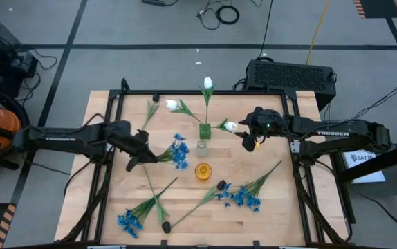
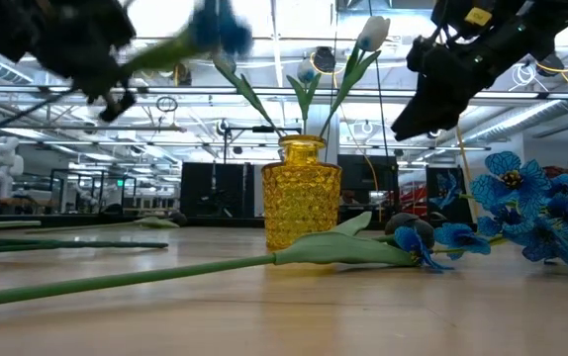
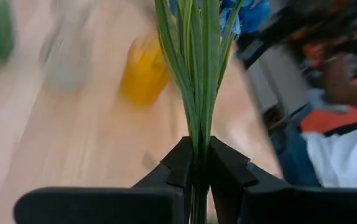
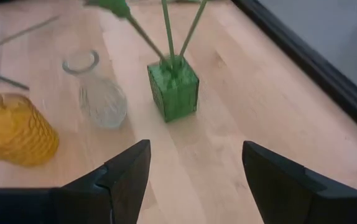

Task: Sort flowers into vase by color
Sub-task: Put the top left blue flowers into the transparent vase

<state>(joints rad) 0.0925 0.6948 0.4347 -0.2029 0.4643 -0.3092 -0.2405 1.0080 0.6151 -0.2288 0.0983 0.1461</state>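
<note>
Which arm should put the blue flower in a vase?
The left. Its pincer is already shut on the blue flower's stem, lifted beside the clear vase. The right pincer hangs open and empty near the green vase.

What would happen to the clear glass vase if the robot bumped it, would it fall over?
The clear vase would probably tip fairly easily: it looks empty, with a narrow neck above a rounder body, so it is likely light. If it fell it might roll, since its body looks round. Being glass, it may chip. The green vase beside it looks boxier, so likely steadier.
</note>
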